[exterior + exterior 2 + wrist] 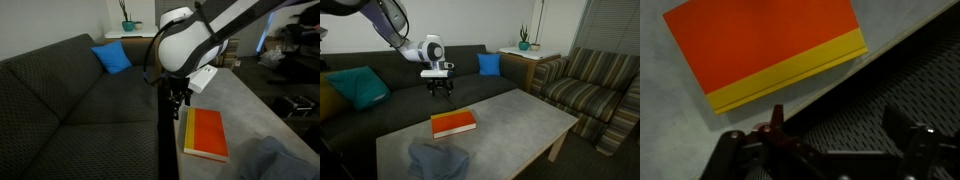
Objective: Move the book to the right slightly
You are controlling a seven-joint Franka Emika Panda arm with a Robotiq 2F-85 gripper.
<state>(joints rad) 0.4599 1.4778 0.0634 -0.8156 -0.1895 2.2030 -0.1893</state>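
Note:
The book (205,134) is flat, orange with a yellow edge, and lies on the grey table near the edge facing the sofa. It also shows in an exterior view (453,124) and in the wrist view (770,45). My gripper (178,100) hangs open and empty above the gap between the sofa and the table edge, just beyond the book's yellow edge; it shows in an exterior view (440,90) too. In the wrist view the two fingers (835,120) are spread wide with nothing between them.
A dark grey sofa (70,100) runs beside the grey table (510,115). A blue cushion (112,57) rests at the sofa's far end. A blue-grey cloth (438,160) lies on the table near the book. A striped armchair (595,85) stands off to one side.

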